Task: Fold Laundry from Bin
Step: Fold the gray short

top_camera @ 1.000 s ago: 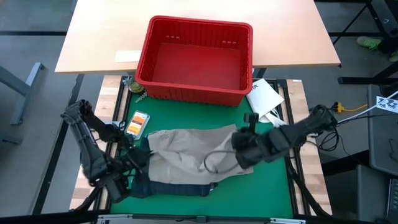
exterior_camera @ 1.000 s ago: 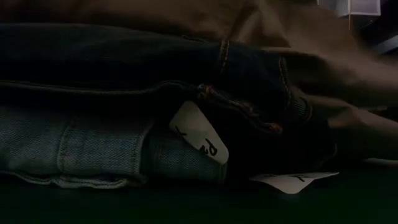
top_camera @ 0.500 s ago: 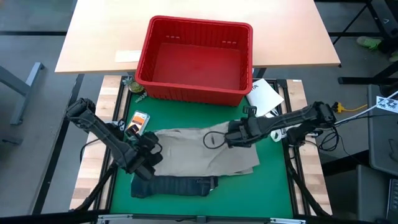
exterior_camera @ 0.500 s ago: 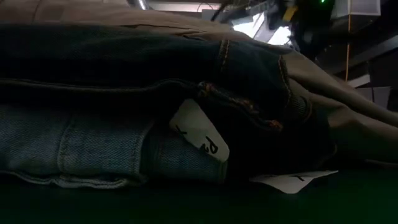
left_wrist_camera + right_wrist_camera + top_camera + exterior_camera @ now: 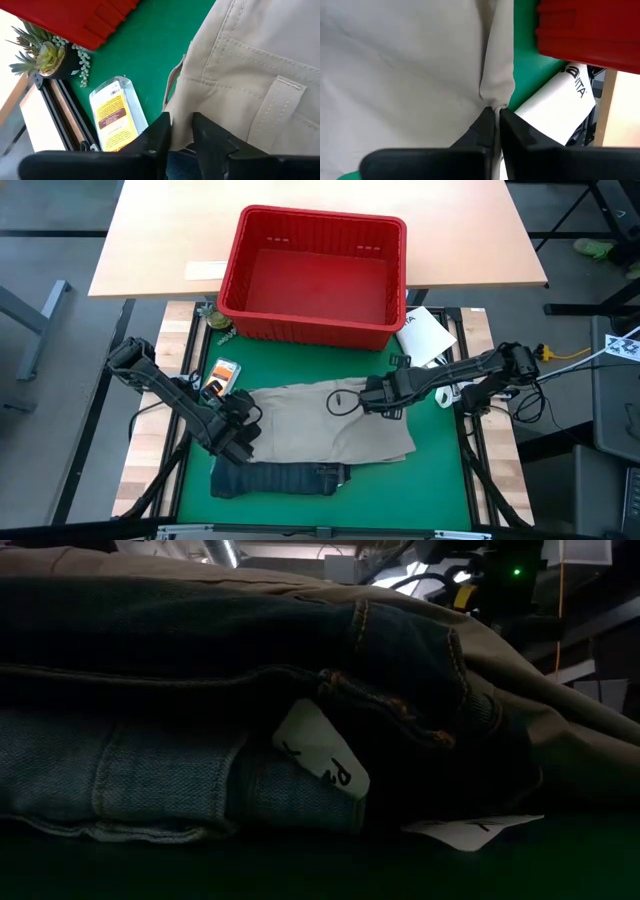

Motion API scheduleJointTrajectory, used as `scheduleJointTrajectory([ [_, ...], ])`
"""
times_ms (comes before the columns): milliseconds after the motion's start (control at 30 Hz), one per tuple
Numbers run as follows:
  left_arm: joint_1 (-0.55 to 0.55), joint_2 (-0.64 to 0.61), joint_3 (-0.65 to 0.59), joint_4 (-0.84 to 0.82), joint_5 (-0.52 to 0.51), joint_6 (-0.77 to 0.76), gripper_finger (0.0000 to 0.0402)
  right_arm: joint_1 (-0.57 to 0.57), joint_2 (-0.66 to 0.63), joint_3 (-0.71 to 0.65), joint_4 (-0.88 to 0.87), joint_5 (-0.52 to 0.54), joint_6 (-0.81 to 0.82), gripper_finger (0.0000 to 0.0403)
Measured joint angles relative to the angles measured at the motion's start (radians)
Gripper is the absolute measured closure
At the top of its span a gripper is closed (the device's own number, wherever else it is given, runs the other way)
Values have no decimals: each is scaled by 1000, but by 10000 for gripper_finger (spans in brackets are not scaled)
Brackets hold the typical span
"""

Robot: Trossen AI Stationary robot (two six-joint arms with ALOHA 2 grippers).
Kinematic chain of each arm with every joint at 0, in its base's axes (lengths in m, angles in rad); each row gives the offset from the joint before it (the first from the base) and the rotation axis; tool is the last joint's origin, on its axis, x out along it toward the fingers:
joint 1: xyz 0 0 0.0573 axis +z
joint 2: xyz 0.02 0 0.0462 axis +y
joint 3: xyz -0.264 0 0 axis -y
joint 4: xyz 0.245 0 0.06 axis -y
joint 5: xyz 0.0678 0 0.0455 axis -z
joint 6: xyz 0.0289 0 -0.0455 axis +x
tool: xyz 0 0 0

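You have the tan khaki trousers (image 5: 325, 432) lying spread flat on the green mat (image 5: 440, 465), just in front of the bright red rectangular plastic bin (image 5: 315, 275), which stands empty at the far edge of the mat. Your left gripper (image 5: 238, 430) sits at the trousers' edge on the side away from the white packet; in the left wrist view its fingers (image 5: 161, 134) stand nearly together with a fold of the tan cloth caught between them. Your right gripper (image 5: 372, 395) is at the trousers' opposite, bin-side corner, and the right wrist view shows its fingers (image 5: 486, 127) pinched shut on a gathered tuck of the khaki fabric. The dark blue denim jeans (image 5: 280, 479) lie folded under the trousers, their edge showing on the side farthest from the bin; the low view shows them stacked over a lighter blue denim layer (image 5: 120, 780). A small clear bottle with a yellow label (image 5: 117, 117) and a little potted succulent (image 5: 47, 55) sit beside the bin's left corner, and the white flat packet (image 5: 425, 335) lies by its right corner.
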Motion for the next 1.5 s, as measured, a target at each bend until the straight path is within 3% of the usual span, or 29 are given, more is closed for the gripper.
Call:
scheduleJointTrajectory([
  [333,0,1,7,-49,6,0,254,0,0,2,-18,-29,-5,268],
  [467,9,-15,36,-48,39,45,251,0,1,34,-133,-29,-7,238],
  [667,30,-32,114,-46,21,58,266,1,-1,116,-234,-20,34,231],
  [933,32,-32,159,63,-4,169,283,70,0,144,-7,-39,-53,230],
  [1100,23,-32,159,87,1,160,289,133,1,116,110,-39,-76,230],
  [1200,16,-25,159,193,-7,160,294,177,2,94,187,-38,-76,230],
  [1333,-7,21,159,343,-12,198,301,239,16,39,340,-22,-75,230],
  [1500,-38,101,159,399,-12,231,307,316,65,-26,484,-20,-66,230],
])
